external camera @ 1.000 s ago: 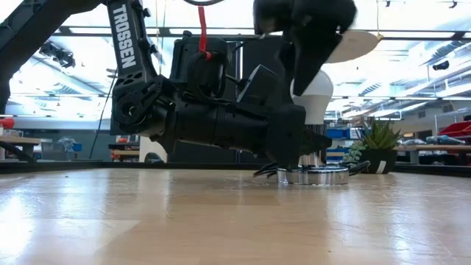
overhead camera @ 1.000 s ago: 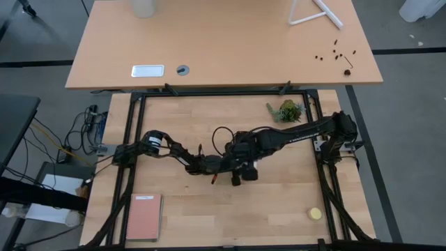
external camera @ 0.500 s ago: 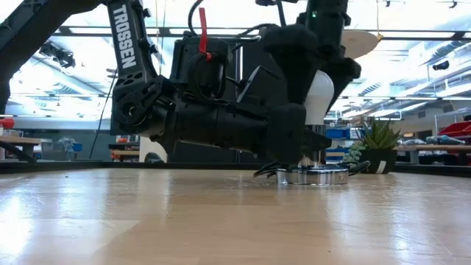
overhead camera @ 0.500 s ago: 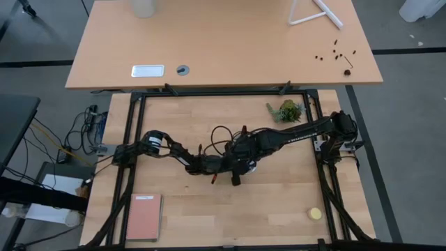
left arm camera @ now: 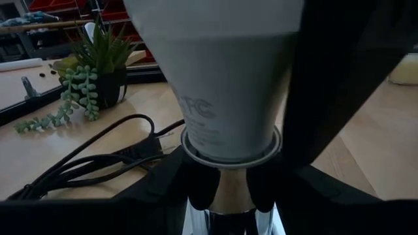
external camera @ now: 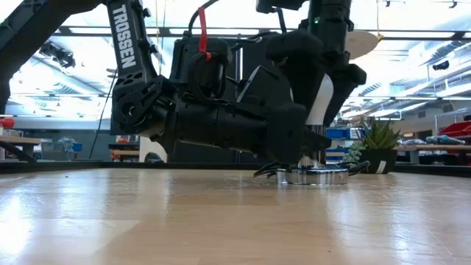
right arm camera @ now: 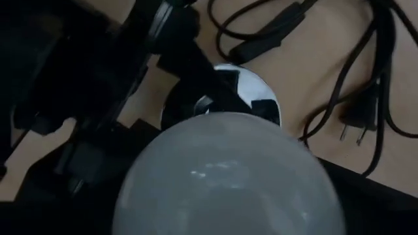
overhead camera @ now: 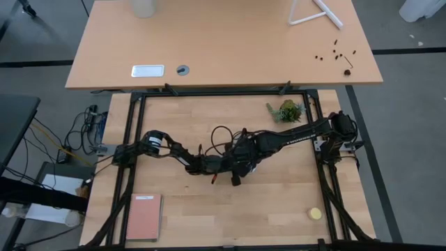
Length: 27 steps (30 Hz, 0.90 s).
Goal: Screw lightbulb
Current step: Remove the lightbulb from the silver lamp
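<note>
Lightbulb (external camera: 321, 94), upright at frame centre, now enclosed by lowered right gripper (external camera: 313, 81), fingers narrowing; left gripper (left arm camera: 225, 189) clamps socket (external camera: 313, 175).

Black cord (overhead camera: 221, 134) loops behind both arms; front table (overhead camera: 279, 209) centre free.

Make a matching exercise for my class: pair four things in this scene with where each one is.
Things:
1. lightbulb
2. potted plant
3. red notebook
4. yellow disc

Places:
A. near corner on the left arm's side
B. upright over the silvery base
C. near corner on the right arm's side
D. far edge, beside the right arm

Pairs: 1-B, 2-D, 3-A, 4-C
</note>
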Each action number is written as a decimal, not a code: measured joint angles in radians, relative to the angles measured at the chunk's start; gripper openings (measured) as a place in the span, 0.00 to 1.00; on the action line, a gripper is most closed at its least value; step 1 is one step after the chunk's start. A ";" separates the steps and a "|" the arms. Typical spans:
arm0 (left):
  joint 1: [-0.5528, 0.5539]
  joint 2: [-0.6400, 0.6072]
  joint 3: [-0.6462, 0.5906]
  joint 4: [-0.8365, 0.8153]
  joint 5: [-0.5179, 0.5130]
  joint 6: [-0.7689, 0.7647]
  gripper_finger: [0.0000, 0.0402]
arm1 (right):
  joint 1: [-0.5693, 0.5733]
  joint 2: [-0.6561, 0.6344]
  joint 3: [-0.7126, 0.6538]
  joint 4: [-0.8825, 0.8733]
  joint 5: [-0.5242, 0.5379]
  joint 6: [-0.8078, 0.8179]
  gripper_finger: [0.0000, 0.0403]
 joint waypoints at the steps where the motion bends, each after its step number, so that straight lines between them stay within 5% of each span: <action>1: 0.000 0.000 0.000 0.000 0.001 -0.003 0.46 | -0.001 0.003 0.001 0.001 -0.001 -0.007 0.78; 7: 0.000 0.000 0.000 -0.004 0.000 -0.004 0.46 | -0.018 0.002 0.002 0.001 -0.026 -0.118 0.60; 14: 0.001 0.000 0.000 -0.004 -0.003 -0.004 0.46 | -0.033 0.002 0.002 0.001 -0.030 -0.452 0.60; 27: 0.001 0.000 0.000 -0.004 -0.008 0.007 0.46 | -0.041 0.002 0.002 0.015 0.053 -1.667 0.64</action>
